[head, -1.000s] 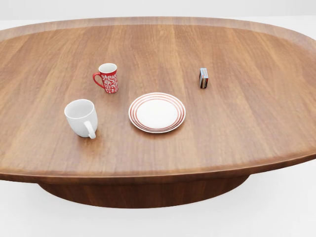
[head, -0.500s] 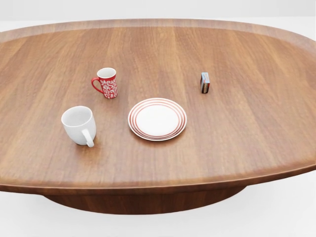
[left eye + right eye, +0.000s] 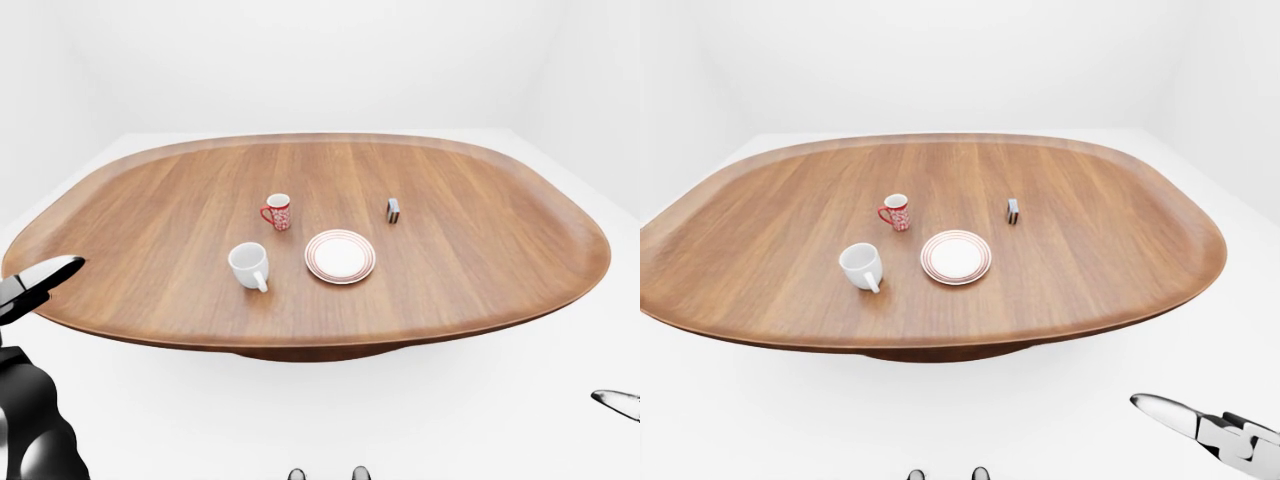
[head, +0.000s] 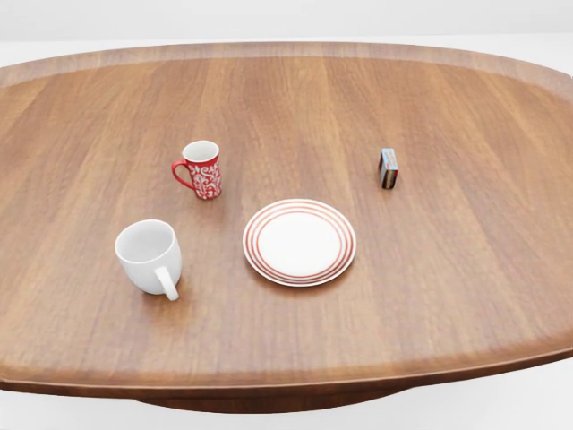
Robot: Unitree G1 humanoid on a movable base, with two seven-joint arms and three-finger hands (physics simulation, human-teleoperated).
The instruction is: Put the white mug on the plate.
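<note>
The white mug (image 4: 149, 255) stands upright on the wooden table (image 4: 448, 296), at the left of the head view, with its handle toward the bottom of the view. The red-rimmed white plate (image 4: 299, 242) lies to its right, with a gap between them and nothing on it. My left hand (image 3: 42, 282) shows at the left edge of the left-eye view, below the table's rim, one finger stretched out and far from the mug. My right hand (image 3: 1200, 425) is low at the right of the right-eye view, with a finger extended. Neither hand holds anything.
A red patterned mug (image 4: 203, 168) stands above the white mug and up-left of the plate. A small dark box (image 4: 389, 167) stands on edge up-right of the plate. The table's near rim (image 4: 286, 387) runs along the bottom of the head view.
The camera has moved closer to the table: the mugs, plate and box now sit lower and larger in the head view. Nothing on the table has shifted.
</note>
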